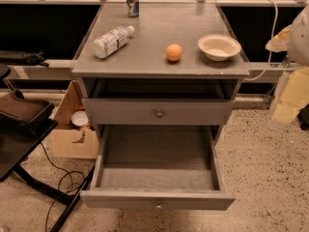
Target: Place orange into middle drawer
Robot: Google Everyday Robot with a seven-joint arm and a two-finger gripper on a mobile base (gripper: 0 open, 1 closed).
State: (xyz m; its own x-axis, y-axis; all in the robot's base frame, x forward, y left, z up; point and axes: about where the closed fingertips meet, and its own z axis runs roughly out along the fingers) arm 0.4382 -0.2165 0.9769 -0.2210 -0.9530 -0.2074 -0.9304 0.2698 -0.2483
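We judged the orange light, firm, roll-prone, best pinched across its middle; gripper hung far right, open.

From my console I saw only a sliver of the arm: a pale, rounded bulk pressed against the right edge of the camera view, in its upper half and cut off by the frame. It sat high and well off to the side, touching nothing that I could make out. I could not tell how the arm was bent. The gripper lay partly inside my view; its pale fingers showed, and it was open
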